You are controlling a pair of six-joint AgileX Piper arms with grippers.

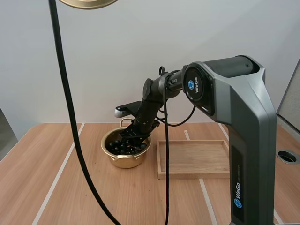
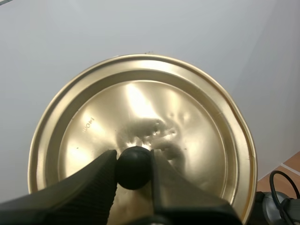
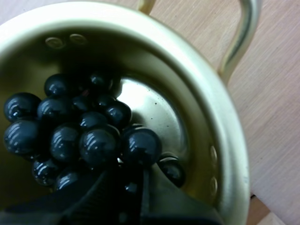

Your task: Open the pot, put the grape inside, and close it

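- Overhead, left gripper (image 2: 133, 164) clamps the black knob (image 2: 133, 169) of the round golden lid (image 2: 140, 103).
- Right gripper (image 3: 132, 183) pinches the dark grape bunch (image 3: 93, 140) inside the golden metal pot (image 1: 123, 161), frame centre.

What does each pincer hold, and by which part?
Left pincer: the lid, by its knob. Right pincer: the grapes, at the bunch's edge, inside the pot.

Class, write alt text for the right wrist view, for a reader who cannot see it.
A bunch of dark grapes lies inside an open golden pot on a wooden table. The right gripper reaches into the pot, its jaws pinching the bunch.
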